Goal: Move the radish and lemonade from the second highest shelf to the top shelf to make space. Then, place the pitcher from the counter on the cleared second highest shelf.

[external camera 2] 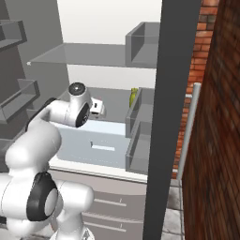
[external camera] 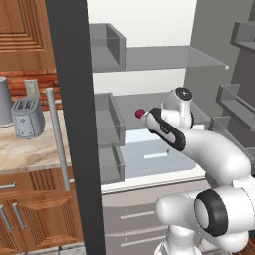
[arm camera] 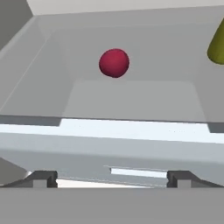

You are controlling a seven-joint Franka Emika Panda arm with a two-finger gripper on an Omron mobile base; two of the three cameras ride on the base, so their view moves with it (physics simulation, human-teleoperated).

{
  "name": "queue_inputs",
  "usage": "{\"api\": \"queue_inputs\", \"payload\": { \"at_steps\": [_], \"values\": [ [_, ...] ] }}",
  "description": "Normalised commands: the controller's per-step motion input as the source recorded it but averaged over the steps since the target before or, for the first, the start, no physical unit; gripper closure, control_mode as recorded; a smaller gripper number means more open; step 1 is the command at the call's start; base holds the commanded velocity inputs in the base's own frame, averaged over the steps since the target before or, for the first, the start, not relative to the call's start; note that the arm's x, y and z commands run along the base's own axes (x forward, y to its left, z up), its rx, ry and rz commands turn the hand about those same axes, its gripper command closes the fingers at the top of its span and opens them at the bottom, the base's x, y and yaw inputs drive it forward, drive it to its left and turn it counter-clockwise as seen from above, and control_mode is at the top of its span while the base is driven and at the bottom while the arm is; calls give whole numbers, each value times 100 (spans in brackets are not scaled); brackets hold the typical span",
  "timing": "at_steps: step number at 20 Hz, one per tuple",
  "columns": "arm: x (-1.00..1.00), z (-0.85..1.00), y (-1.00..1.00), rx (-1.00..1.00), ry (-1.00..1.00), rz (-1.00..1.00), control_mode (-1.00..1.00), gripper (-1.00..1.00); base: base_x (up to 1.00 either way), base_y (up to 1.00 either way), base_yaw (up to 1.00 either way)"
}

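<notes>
Dark red, the radish [arm camera: 114, 62] sits about midway back on the second highest shelf [arm camera: 131, 103], with the olive-green lemonade [arm camera: 217, 47] (partly cut off) to its right. The gripper [arm camera: 112, 178] hovers near the shelf's front edge, jaws wide apart, holding nothing.

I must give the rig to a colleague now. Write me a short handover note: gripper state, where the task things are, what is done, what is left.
Gripper: open, empty, facing into the open fridge, short of the radish.
Radish: on the second highest shelf, about midway back, untouched.
Lemonade: on the same shelf, to the right of the radish as the hand view shows it.
Top shelf: nothing of the task on it yet.
Counter: left of the fridge, a toaster stands on it.
Done: nothing moved yet.
Left: radish and lemonade up to the top shelf, then the pitcher onto the cleared shelf.
</notes>
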Motion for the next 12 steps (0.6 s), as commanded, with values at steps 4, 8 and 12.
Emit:
{"api": "queue_inputs", "payload": {
  "at_steps": [4,8,12],
  "values": [
    [46,-11,6,0,0,0,-100,-100,0,0,0],
    [42,-17,4,0,-4,0,-100,-100,0,0,0],
    [44,-17,2,0,-3,0,-100,-100,0,0,0]
  ]
}}
